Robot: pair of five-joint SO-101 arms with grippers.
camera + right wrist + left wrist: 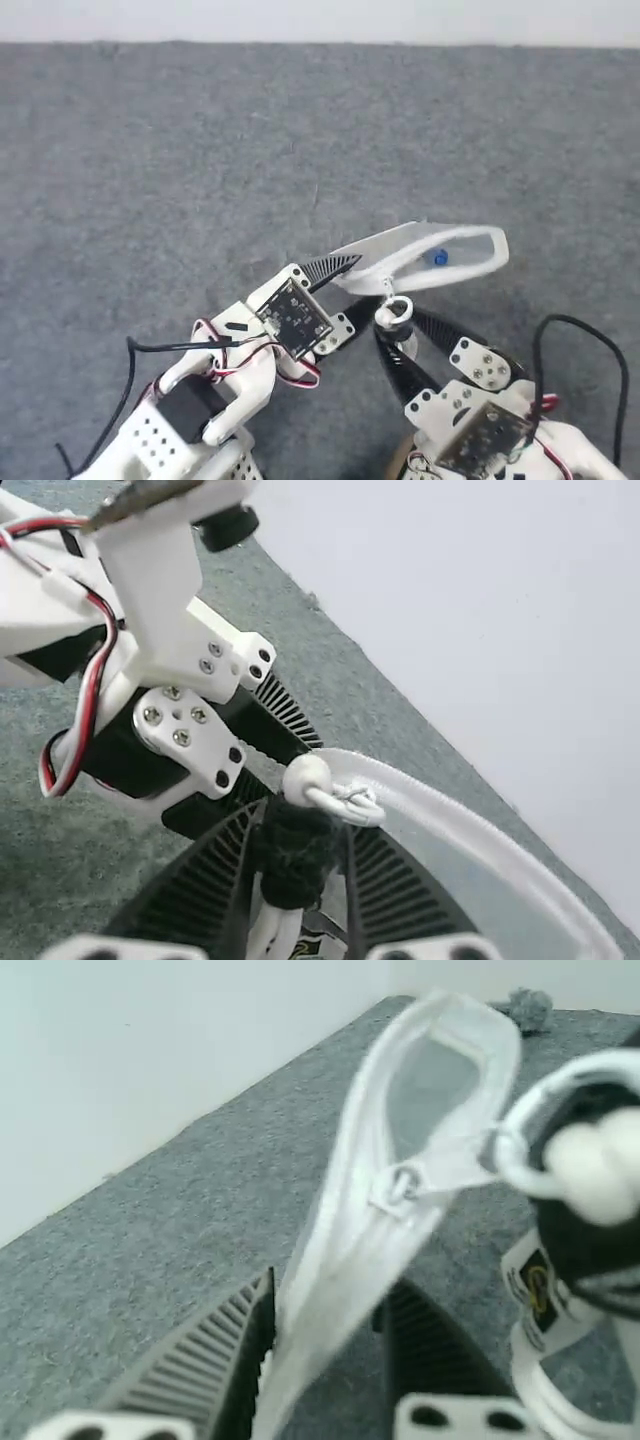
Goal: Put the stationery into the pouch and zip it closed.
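Right of centre in the high view sits the clear pouch (470,250), with a blue item (436,257) inside. The left tool (330,1295) is closing around its white edge. The right tool (298,832) is clamped on the zipper pull (305,778).

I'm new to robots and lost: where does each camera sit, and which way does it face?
High view: fixed overhead, looking down on the left gripper, right gripper and pouch.
Left wrist view: on that arm, looking past the left gripper, closing around the pouch.
Right wrist view: on that arm, looking past the right gripper, shut on the zip pull.
All share the pouch.
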